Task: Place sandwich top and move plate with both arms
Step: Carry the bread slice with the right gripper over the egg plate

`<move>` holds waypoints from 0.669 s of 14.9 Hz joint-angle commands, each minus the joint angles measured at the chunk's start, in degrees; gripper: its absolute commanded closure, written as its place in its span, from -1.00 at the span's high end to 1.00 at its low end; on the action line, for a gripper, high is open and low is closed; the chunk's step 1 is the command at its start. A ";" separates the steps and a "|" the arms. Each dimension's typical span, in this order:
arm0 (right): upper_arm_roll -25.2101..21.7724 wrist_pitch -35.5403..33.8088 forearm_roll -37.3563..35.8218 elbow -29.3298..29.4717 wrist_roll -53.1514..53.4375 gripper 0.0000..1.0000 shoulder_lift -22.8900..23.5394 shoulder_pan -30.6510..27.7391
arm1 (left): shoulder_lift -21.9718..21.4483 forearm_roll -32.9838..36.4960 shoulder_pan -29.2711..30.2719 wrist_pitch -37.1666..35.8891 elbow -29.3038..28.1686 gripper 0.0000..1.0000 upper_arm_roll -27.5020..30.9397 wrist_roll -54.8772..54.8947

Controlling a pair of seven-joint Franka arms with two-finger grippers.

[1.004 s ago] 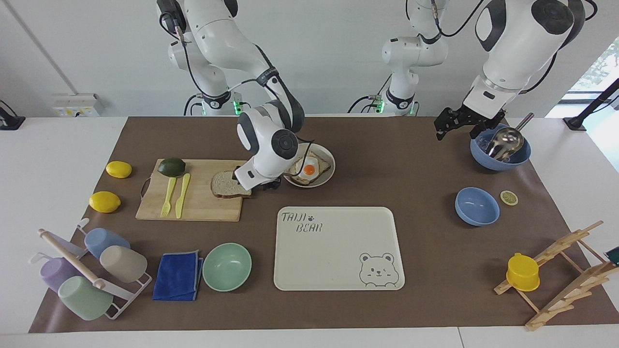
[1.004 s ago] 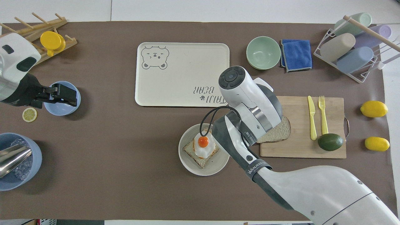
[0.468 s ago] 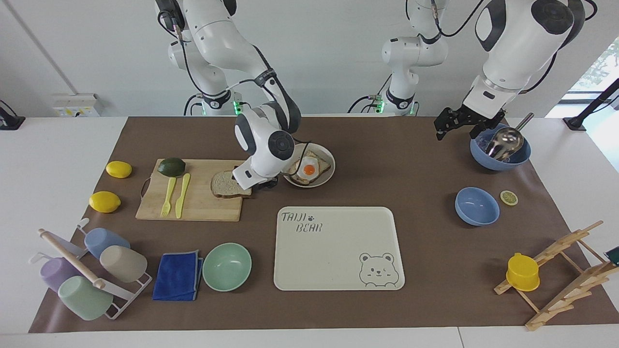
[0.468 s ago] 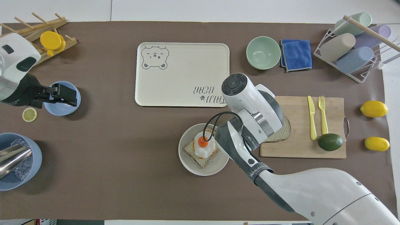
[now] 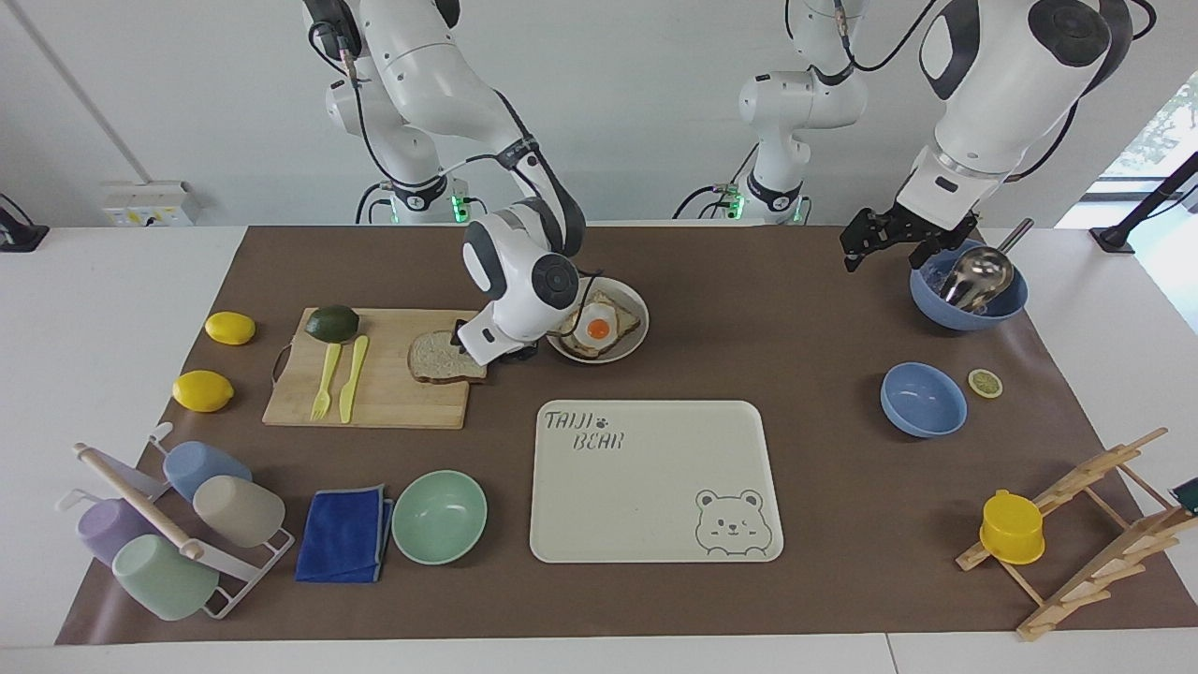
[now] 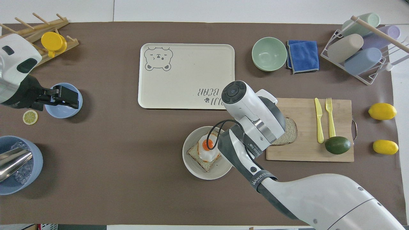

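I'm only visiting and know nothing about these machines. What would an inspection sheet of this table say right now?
Surface: brown mat over a white table.
Job's things: sandwich top lies on the cutting board's edge; plate beside it holds toast with a fried egg.
Clutter: bear tray, mint bowl, blue cloth, cup rack, two lemons, avocado, plastic knife and fork, blue bowls, wooden rack with yellow cup.
Grippers: right gripper low at the sandwich top's edge, grip not visible; left gripper open, waiting over the mat by the scoop bowl.
Cables: black cable loops over the plate.
Surroundings: white wall, wall socket.
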 commanded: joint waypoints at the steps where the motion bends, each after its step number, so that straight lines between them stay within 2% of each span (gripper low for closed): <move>1: 0.29 0.43 -1.60 -2.46 -0.94 0.53 -1.46 -0.41 | -1.04 -0.36 0.15 0.57 -1.12 1.00 0.14 -0.52; 3: 0.29 0.34 -1.60 -2.99 -1.02 0.46 -1.63 -0.32 | -1.04 -0.36 0.15 0.57 -1.12 1.00 0.14 -0.52; 4: 0.29 0.26 -2.04 -3.17 -1.02 0.34 -1.72 -0.32 | -1.13 -0.36 0.15 0.57 -1.12 1.00 0.14 -0.52; 6: 0.38 -0.71 -2.92 -3.17 -2.07 -0.05 -1.72 -0.32 | -1.04 -0.36 0.15 0.57 -1.12 1.00 0.14 -0.52; 9: 0.38 -1.24 -3.01 -2.47 -3.05 -1.00 -1.64 -0.24 | -1.04 -0.36 0.15 0.57 -1.12 1.00 0.14 -0.52; 10: 0.47 -1.59 -3.09 -2.21 -3.05 -1.00 -1.63 0.11 | -1.04 -0.36 0.15 0.57 -1.12 1.00 0.05 -0.52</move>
